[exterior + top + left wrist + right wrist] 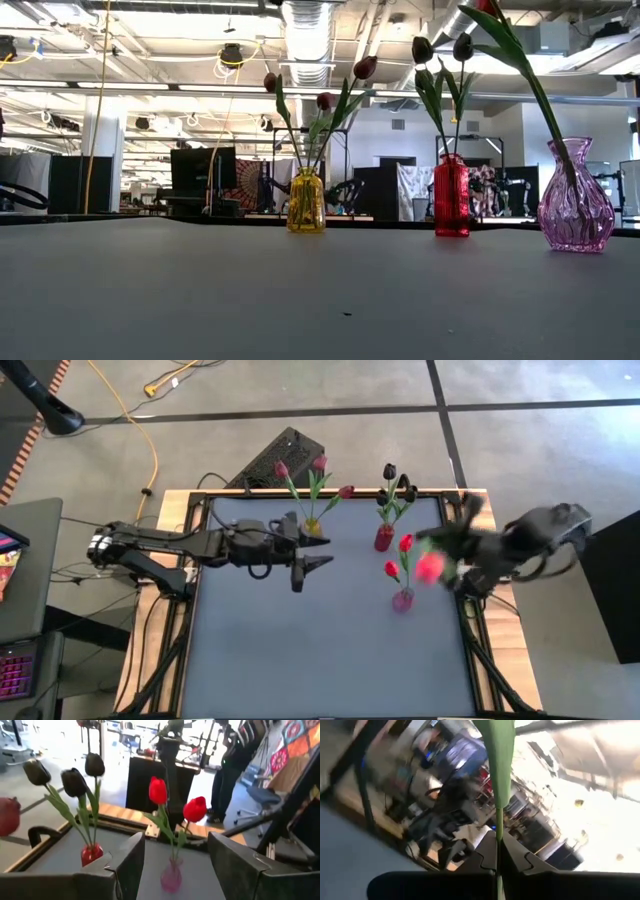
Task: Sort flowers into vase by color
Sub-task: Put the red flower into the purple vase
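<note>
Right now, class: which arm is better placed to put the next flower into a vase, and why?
The right. Its pincer is shut on a red tulip, beside the pink vase that already holds red ones. The left pincer is open and holds nothing.

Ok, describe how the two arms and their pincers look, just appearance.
Both arms are dark, nearly black, built of jointed segments. The left arm has thin dark cables alongside it and a pale patch at its base end; its left pincer has two flat, angular black fingers. The right arm is bulkier and blurred; its right pincer shows two dark notched fingers.
</note>
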